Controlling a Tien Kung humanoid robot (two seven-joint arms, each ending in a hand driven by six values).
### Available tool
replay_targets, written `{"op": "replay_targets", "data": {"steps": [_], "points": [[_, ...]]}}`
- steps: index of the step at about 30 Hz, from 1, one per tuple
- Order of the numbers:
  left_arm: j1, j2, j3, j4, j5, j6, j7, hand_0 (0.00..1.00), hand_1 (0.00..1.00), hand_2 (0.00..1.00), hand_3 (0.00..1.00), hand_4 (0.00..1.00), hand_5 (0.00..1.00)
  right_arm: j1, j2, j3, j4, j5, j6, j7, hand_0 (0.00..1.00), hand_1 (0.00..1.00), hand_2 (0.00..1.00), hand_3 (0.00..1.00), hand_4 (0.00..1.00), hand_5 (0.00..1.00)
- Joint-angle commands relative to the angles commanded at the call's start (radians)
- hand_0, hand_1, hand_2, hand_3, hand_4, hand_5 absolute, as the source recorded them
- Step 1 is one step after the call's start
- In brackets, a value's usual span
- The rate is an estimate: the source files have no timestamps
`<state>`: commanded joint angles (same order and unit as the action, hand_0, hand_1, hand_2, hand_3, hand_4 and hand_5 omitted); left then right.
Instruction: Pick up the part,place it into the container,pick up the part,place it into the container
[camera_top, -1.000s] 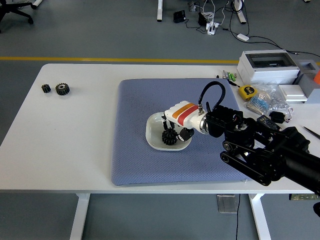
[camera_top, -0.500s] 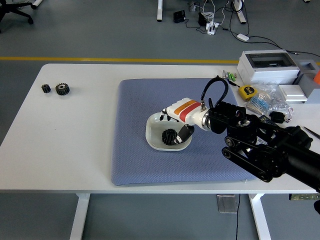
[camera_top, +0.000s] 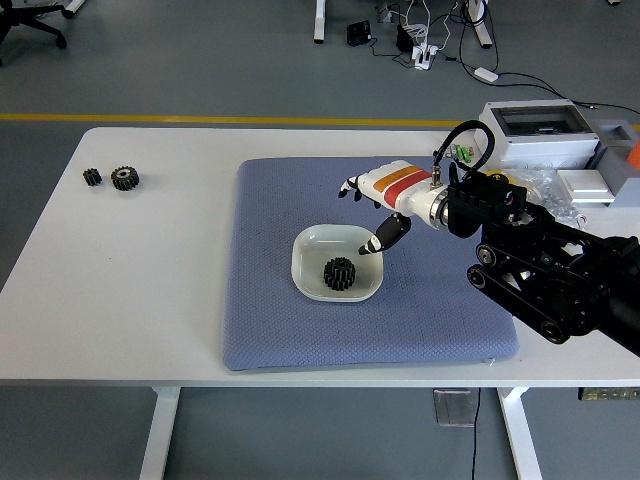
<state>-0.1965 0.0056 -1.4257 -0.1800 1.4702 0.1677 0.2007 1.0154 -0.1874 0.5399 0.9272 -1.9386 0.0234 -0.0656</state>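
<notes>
A black gear (camera_top: 340, 274) lies in the white square dish (camera_top: 312, 246) on the blue mat (camera_top: 270, 300). My right hand (camera_top: 372, 210), white with orange and red stripes, is raised above the dish's far right corner, fingers spread and empty. Two more black gears lie at the table's far left: a small one (camera_top: 92, 177) and a larger one (camera_top: 125, 178). The left arm is out of view.
A white box (camera_top: 535, 135), a yellow tape measure (camera_top: 490, 183), plastic bags of small parts (camera_top: 530, 205) and cables crowd the table's right side behind my right arm (camera_top: 545, 265).
My right hand let go of the gear in the dish, opened, and lifted up and back to the right. The gear stays in the dish.
</notes>
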Motion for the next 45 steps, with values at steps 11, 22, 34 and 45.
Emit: {"op": "replay_targets", "data": {"steps": [11,22,34,45], "points": [[0.006,-0.001,-0.005,0.000,-0.007,0.004,-0.004,0.653,0.660,0.641,0.558,0.582,0.518,-0.075,-0.127,0.145,-0.154,0.413,-0.299,0.107,0.733,0.758,0.788,0.718,0.976,0.427],[0.027,-0.006,-0.015,0.000,0.008,0.002,-0.004,0.654,0.658,0.639,0.558,0.581,0.518,-0.210,-0.230,0.295,-0.155,0.881,-0.337,0.263,0.898,0.872,0.871,0.843,0.998,0.648],[0.058,-0.006,-0.018,0.000,0.040,-0.009,-0.001,0.652,0.654,0.630,0.558,0.581,0.520,-0.382,-0.212,0.437,-0.099,1.371,-0.218,0.386,0.792,0.800,0.816,0.796,0.998,0.660],[0.091,-0.006,-0.029,0.000,0.132,-0.031,-0.004,0.658,0.654,0.631,0.558,0.579,0.520,-0.593,-0.223,0.563,0.032,1.731,-0.110,0.381,0.757,0.769,0.803,0.748,0.998,0.661]]}}
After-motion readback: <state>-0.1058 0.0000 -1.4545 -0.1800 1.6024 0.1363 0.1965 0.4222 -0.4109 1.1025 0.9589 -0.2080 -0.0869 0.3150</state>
